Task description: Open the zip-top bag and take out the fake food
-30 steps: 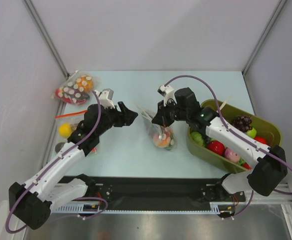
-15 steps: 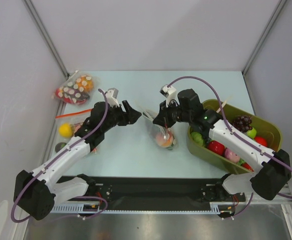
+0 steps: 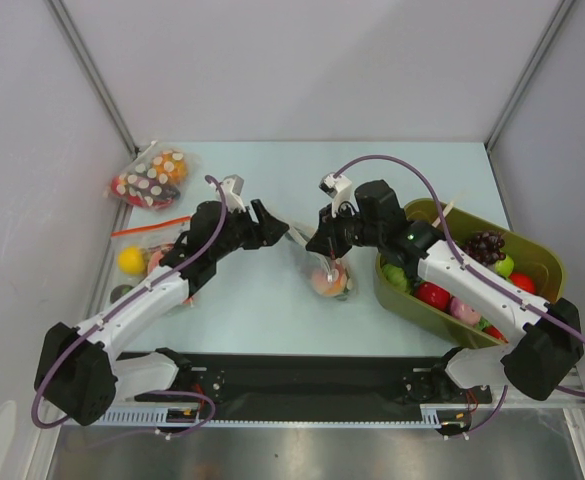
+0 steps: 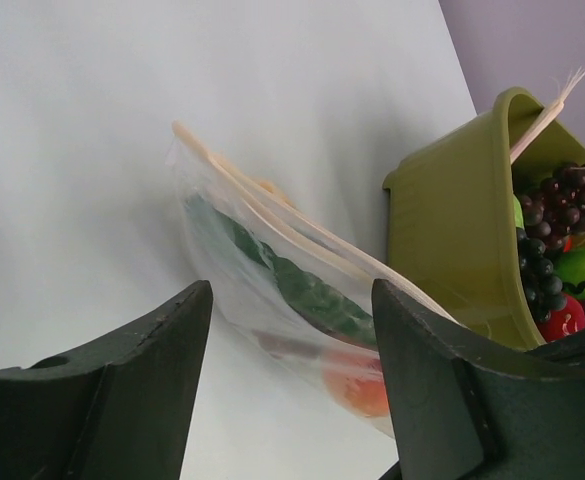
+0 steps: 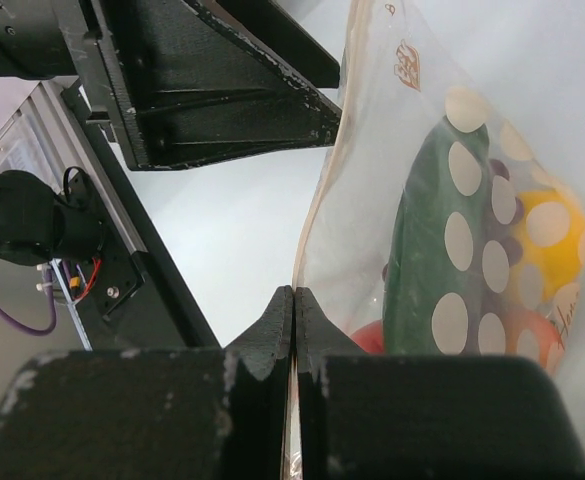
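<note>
Holding fake food [image 5: 417,250], zip-top bag [image 5: 392,110]; grapes [image 4: 557,215] in olive bin [image 4: 452,220].

Your pale table [image 3: 262,300] is carrying an olive bin [image 3: 400,300] (fruit inside) at right; a dotted bag [image 3: 150,180] is lying far left.

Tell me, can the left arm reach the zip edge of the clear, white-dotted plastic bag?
Probably yes. The open left gripper faces the zip edge of the bag, with nothing between them; the right gripper, shut on the bag, holds it.
</note>
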`<act>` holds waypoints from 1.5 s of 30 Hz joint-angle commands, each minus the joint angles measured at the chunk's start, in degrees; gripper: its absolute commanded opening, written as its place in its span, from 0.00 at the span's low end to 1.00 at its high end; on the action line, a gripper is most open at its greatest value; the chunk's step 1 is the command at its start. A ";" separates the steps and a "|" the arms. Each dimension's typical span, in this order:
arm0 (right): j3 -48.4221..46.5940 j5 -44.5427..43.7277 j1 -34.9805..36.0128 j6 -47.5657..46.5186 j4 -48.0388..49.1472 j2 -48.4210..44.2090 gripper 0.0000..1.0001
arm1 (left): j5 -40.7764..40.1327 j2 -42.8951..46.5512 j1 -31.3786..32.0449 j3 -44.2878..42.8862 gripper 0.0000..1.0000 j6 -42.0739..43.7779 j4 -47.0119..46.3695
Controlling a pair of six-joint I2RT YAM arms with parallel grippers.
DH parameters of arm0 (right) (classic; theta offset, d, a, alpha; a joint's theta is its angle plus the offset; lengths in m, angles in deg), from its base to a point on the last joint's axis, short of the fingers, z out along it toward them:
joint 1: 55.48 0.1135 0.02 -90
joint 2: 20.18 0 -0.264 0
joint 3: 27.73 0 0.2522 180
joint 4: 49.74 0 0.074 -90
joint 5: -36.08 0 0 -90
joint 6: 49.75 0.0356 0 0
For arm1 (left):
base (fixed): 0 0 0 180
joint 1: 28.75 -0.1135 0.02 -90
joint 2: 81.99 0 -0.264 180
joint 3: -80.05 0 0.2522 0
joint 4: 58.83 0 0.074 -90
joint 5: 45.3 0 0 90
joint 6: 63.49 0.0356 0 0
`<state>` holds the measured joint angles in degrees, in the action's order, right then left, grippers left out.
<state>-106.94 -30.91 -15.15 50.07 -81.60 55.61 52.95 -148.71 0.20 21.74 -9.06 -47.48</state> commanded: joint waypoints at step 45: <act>1.38 -4.37 -6.76 0.19 0.18 -5.12 0.12 | 8.89 4.14 -2.41 5.18 0.00 -1.78 -8.39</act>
<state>-105.76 -34.06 -20.96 49.85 -82.17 53.03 60.62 -145.84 -1.31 27.83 -12.85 -54.17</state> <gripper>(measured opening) 0.106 0.005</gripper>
